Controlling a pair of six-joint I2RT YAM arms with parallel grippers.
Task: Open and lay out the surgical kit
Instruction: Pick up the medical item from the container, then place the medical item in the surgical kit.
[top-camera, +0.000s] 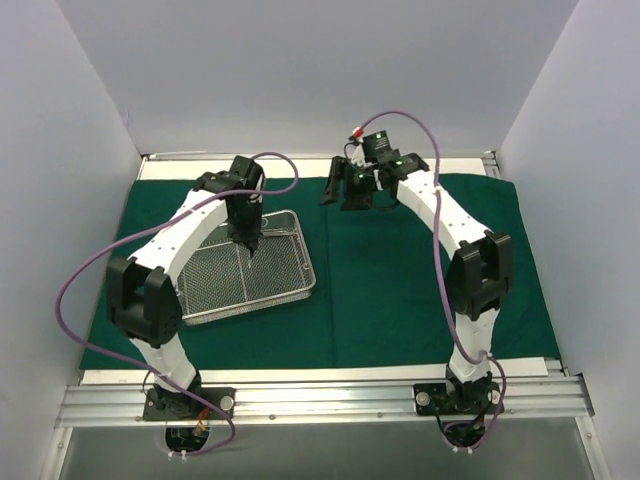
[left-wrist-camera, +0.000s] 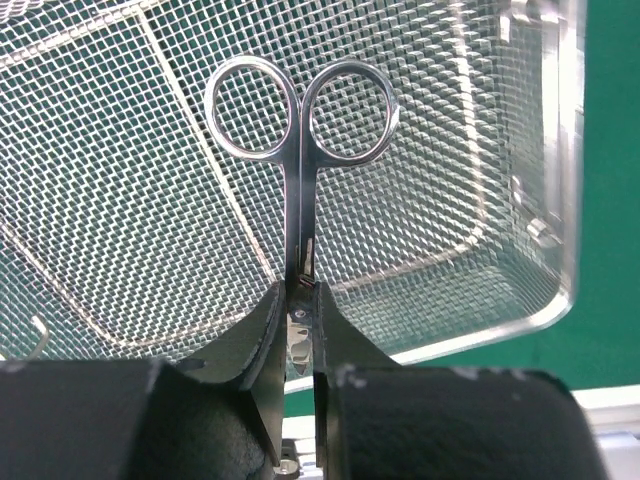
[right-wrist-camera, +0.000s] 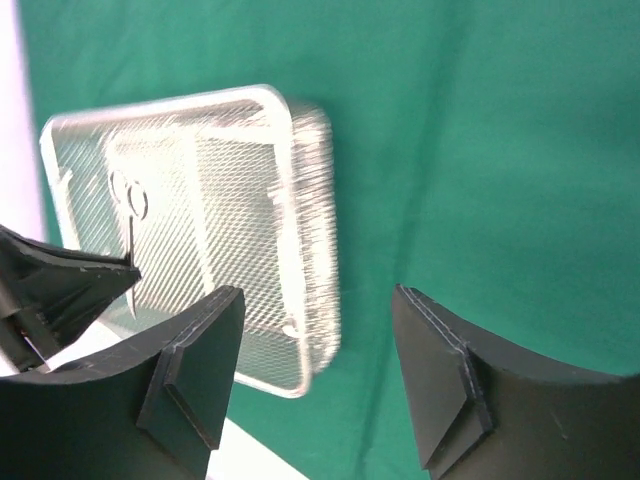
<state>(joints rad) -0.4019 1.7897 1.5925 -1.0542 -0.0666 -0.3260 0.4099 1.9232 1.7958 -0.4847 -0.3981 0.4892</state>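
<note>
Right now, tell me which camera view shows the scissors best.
Left wrist view: the scissors sit large, both finger rings sharp, shank clamped in the left gripper over the mesh tray. The right wrist view shows them small; the top external view gives only a sliver under the gripper.

A white table (top-camera: 300, 376) carries a dark green cloth (top-camera: 400, 290), spread flat and covering nearly all of its top (only narrow pale strips of bare surface show along the far and near edges). An aluminium rail (top-camera: 330, 400) runs along the table's near edge, clear of the cloth.
</note>
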